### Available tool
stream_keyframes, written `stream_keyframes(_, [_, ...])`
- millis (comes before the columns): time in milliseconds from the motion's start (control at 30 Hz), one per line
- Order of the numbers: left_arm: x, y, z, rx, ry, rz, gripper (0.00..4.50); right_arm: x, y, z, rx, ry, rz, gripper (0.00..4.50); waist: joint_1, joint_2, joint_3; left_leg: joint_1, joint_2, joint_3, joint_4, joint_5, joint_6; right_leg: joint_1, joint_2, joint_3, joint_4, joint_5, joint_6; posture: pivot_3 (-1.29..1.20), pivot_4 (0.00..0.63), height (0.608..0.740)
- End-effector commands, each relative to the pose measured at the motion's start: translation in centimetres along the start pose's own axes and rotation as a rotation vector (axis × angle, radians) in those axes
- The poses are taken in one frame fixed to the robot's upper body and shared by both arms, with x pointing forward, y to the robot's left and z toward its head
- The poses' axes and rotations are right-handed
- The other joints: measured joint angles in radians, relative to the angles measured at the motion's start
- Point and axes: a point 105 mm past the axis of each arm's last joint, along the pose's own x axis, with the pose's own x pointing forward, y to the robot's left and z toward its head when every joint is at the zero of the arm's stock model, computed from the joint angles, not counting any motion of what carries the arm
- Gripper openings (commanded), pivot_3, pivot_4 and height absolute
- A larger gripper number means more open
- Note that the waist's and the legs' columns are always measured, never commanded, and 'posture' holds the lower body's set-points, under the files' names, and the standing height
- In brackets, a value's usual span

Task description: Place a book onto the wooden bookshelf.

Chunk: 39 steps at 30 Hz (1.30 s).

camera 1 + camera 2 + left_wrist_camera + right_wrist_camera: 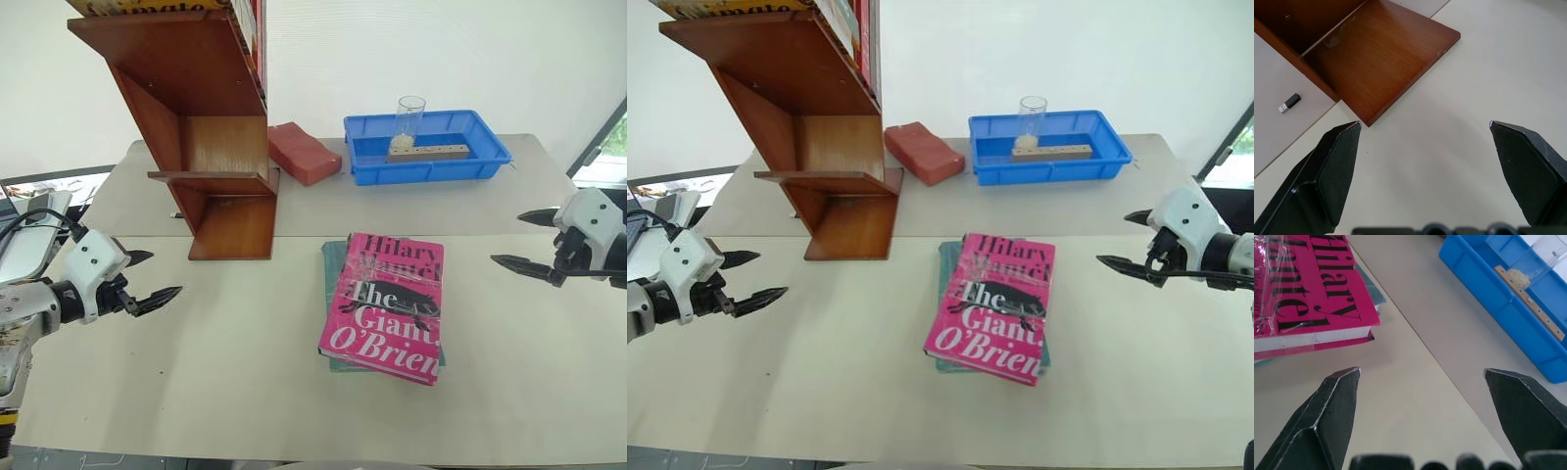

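Note:
The pink book (387, 305) lies flat on the table's middle, stacked on a teal-green book (332, 257); its top edge also shows in the right wrist view as the pink book (1308, 289). The wooden bookshelf (201, 127) stands at the back left, with books on its top shelf; its base panel (1386, 54) shows in the left wrist view. My left gripper (152, 277) hovers open at the left, in front of the shelf, holding nothing. My right gripper (529, 242) hovers open at the far right, apart from the book, also holding nothing.
A blue tray (427, 147) at the back right holds a glass (410, 116) and a wooden block. A red brick-like block (304, 153) lies between the tray and the shelf. A small USB stick (1289, 103) lies by the shelf's base.

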Motion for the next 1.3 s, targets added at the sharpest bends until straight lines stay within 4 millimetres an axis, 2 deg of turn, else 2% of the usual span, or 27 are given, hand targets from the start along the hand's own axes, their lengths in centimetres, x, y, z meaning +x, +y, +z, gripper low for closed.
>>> stream_keyframes(33, [0.2,0.1,1.2,0.004,-0.068,-0.013,4.5,-0.3,-0.5,1.3,-0.035,-0.042,-0.028,4.46,0.003,0.0,0.0,0.0,0.0,0.0,0.0,0.0,0.0,0.0,0.0,0.0,0.0,0.0,0.0,0.0,0.15,0.637])
stream_keyframes(133, [0.8,-1.1,1.6,-0.153,-0.077,-0.137,4.5,-0.3,0.1,1.3,-0.031,-0.047,0.001,4.46,0.004,0.0,0.0,0.0,0.0,0.0,0.0,0.0,0.0,0.0,0.0,0.0,0.0,0.0,0.0,0.0,0.15,0.637])
stream_keyframes(233, [1.3,-3.0,3.6,-0.356,-0.143,-0.307,4.5,-0.5,0.6,0.9,-0.027,-0.024,0.033,3.7,0.005,0.0,0.0,0.0,0.0,0.0,0.001,0.0,0.0,0.0,0.0,0.0,0.001,0.0,0.0,0.0,0.15,0.637])
stream_keyframes(400, [3.8,-6.7,5.8,-0.61,-0.149,-0.561,4.5,-0.3,2.7,-0.7,-0.066,0.062,0.107,1.92,0.008,0.0,0.0,0.0,-0.001,0.0,0.002,0.0,0.0,0.002,0.0,0.0,0.0,0.0,0.001,0.0,0.15,0.637])
stream_keyframes(500, [5.7,-7.6,6.1,-0.684,-0.146,-0.604,4.5,0.4,3.5,-0.7,-0.06,0.049,0.118,0.86,-0.001,0.0,0.0,-0.001,-0.001,-0.001,0.002,0.0,0.0,0.007,0.001,0.0,0.0,0.0,0.001,0.0,0.15,0.637])
stream_keyframes(600, [8.0,-8.8,6.4,-0.798,-0.163,-0.673,4.5,1.6,4.6,-1.1,-0.064,0.05,0.136,0.02,-0.002,-0.001,0.0,0.003,0.0,-0.003,0.001,0.0,0.0,0.011,0.002,0.0,0.0,0.0,0.001,0.0,0.15,0.637])
stream_keyframes(667, [9.2,-9.7,6.5,-0.856,-0.161,-0.719,4.5,2.4,5.1,-1.5,-0.062,0.059,0.141,0.02,-0.003,-0.001,0.0,0.01,-0.001,-0.003,-0.001,0.0,0.0,0.018,0.002,0.0,-0.003,0.0,0.001,0.0,0.15,0.637])
stream_keyframes(767, [10.8,-10.6,7.1,-0.941,-0.168,-0.774,4.5,3.5,5.7,-1.9,-0.06,0.065,0.152,0.02,-0.002,-0.001,0.001,0.01,-0.001,-0.003,-0.002,0.0,0.0,0.019,0.002,0.0,-0.006,0.0,0.001,0.0,0.15,0.637])
stream_keyframes(933, [13.2,-12.1,7.1,-1.047,-0.137,-0.785,4.5,5.3,6.9,-1.2,-0.034,0.004,0.188,0.02,-0.001,-0.001,0.001,0.01,-0.001,-0.003,-0.001,0.001,-0.001,0.021,0.002,0.0,-0.007,0.0,0.001,0.0,0.15,0.637])
stream_keyframes(1133, [14.5,-13.4,6.9,-1.103,-0.12,-0.793,4.5,7.2,8.5,0.7,-0.044,-0.062,0.245,0.02,-0.002,-0.001,0.001,0.01,-0.002,-0.004,-0.001,0.001,-0.001,0.022,0.002,0.0,-0.007,0.0,0.001,0.0,0.15,0.637])
stream_keyframes(1300, [14.4,-14.2,6.2,-1.154,-0.1,-0.792,4.5,8.7,9.8,2.6,-0.068,-0.119,0.298,0.02,-0.003,-0.001,0.001,0.012,-0.002,-0.004,-0.002,0.001,-0.001,0.024,0.002,0.0,-0.007,0.0,0.001,0.0,0.15,0.637])
